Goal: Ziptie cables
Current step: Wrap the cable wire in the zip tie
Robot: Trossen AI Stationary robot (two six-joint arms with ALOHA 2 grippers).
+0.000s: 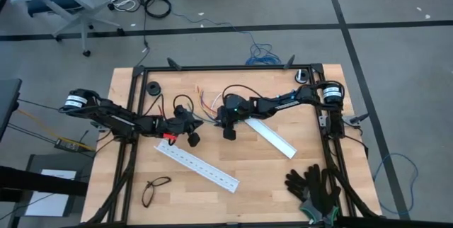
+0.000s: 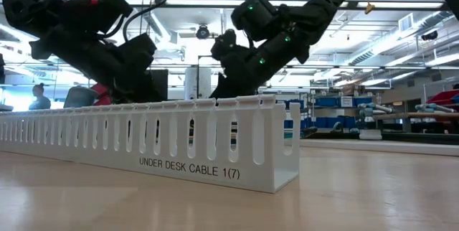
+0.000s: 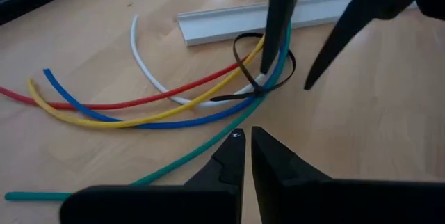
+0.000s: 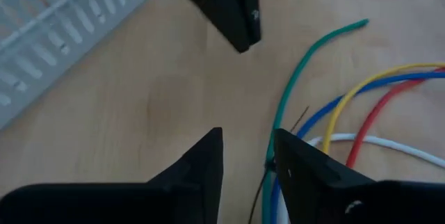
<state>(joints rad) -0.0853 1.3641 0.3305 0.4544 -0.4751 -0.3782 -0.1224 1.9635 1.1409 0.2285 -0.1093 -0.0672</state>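
The cables (image 3: 174, 106) lie mid-frame on the bench (image 3: 83, 161), a black ziptie (image 3: 261, 67) looped around them, apparently not yet cinched. The left end effector (image 3: 247, 144) is clenched and empty; the right end effector (image 4: 247, 158) is released, straddling the green wire. Tightening remains.

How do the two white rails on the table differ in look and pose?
The slotted rail is longer and has a row of holes along it; the plain rail is shorter and shows none. The slotted rail lies near the table's middle front, its upper end under the left arm, while the plain rail lies to the right with its upper end under the right arm. Both are white, lie flat and slant the same way.
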